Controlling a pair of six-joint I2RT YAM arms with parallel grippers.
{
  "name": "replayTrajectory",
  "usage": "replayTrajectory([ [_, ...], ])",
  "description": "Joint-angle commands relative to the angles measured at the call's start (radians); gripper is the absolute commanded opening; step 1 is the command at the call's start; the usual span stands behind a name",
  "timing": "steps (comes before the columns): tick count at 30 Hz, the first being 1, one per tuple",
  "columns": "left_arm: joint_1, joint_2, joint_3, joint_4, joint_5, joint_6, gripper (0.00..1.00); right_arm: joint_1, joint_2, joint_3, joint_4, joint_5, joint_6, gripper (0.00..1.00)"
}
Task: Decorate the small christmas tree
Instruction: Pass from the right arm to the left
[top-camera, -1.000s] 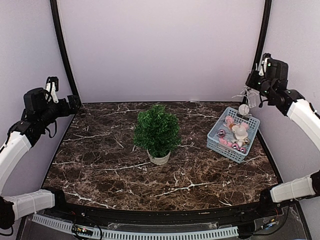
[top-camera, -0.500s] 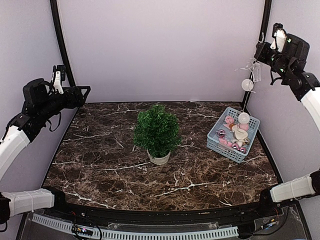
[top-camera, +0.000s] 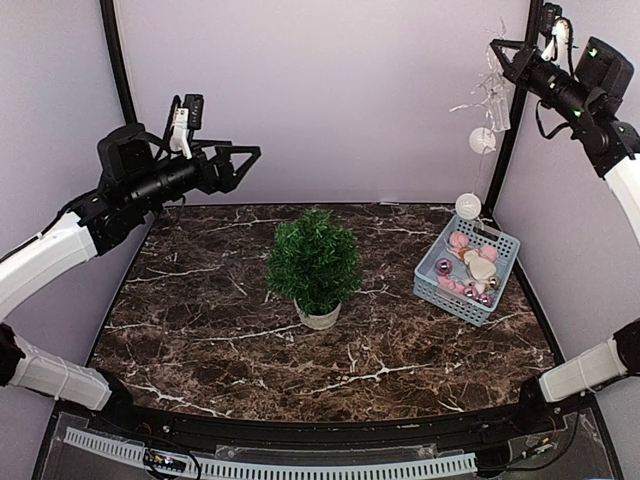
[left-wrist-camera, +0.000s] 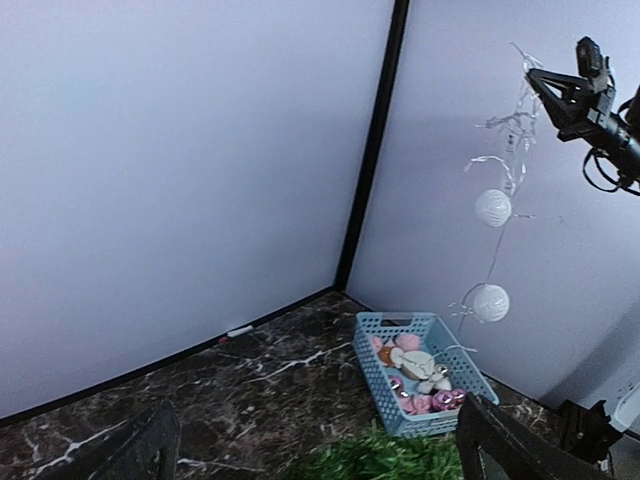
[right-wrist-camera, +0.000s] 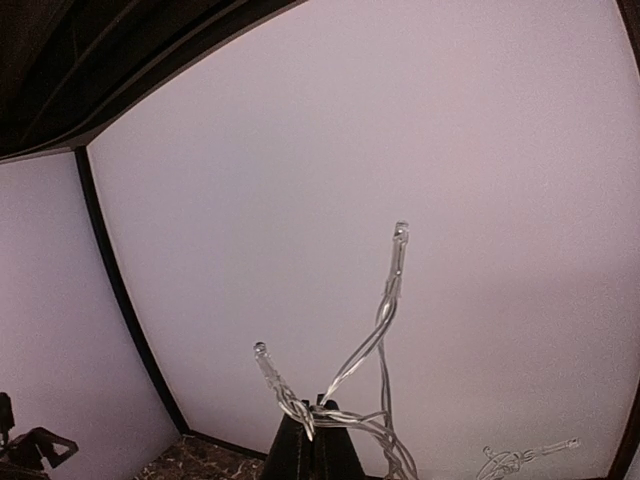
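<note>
The small christmas tree (top-camera: 314, 260) stands mid-table in a pale pot (top-camera: 318, 317); its top shows at the bottom edge of the left wrist view (left-wrist-camera: 385, 460). My right gripper (top-camera: 498, 50) is high at the back right, shut on a clear light string (right-wrist-camera: 385, 310). The string's white balls (top-camera: 482, 140) hang down toward the blue basket (top-camera: 497, 284). In the left wrist view the balls (left-wrist-camera: 493, 207) dangle above the basket (left-wrist-camera: 377, 375). My left gripper (top-camera: 245, 165) hovers open, left of and above the tree, holding nothing.
The basket holds pink, silver and white ornaments (top-camera: 470, 268). Black frame posts (top-camera: 120, 90) stand at both back corners. The lilac back wall (top-camera: 320, 100) closes the space behind the dark marble table (top-camera: 200, 330).
My right gripper has risen, lifting the light string and its balls up out of the basket. My left arm has swung up and rightward toward the tree, still open.
</note>
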Motion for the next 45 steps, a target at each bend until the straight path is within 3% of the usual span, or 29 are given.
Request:
replayTrajectory([
  [1, -0.114, 0.097, 0.089, 0.163, 0.059, -0.022, 1.00, 0.009, 0.047, 0.078, 0.123, -0.185, 0.103, 0.00],
  [12, -0.294, 0.452, 0.313, 0.377, 0.136, -0.120, 1.00, 0.142, 0.131, 0.109, 0.226, -0.222, 0.146, 0.00],
  [18, -0.350, 0.619, 0.468, 0.372, 0.128, -0.096, 1.00, 0.279, 0.177, 0.170, 0.163, -0.108, 0.075, 0.00],
  [24, -0.360, 0.680, 0.514, 0.301, -0.004, -0.011, 1.00, 0.361, 0.203, 0.209, 0.119, -0.035, 0.026, 0.00],
  [27, -0.361, 0.688, 0.517, 0.292, 0.001, -0.004, 1.00, 0.381, 0.204, 0.209, 0.123, -0.025, 0.015, 0.00],
  [34, -0.370, 0.713, 0.521, 0.341, 0.050, -0.007, 0.79, 0.404, 0.199, 0.190, 0.140, -0.024, 0.016, 0.00],
  [40, -0.376, 0.764, 0.562, 0.376, 0.078, -0.032, 0.72, 0.417, 0.198, 0.181, 0.137, -0.012, 0.016, 0.00],
  [45, -0.391, 0.815, 0.597, 0.371, 0.091, -0.032, 0.72, 0.429, 0.201, 0.178, 0.144, -0.004, 0.014, 0.00],
])
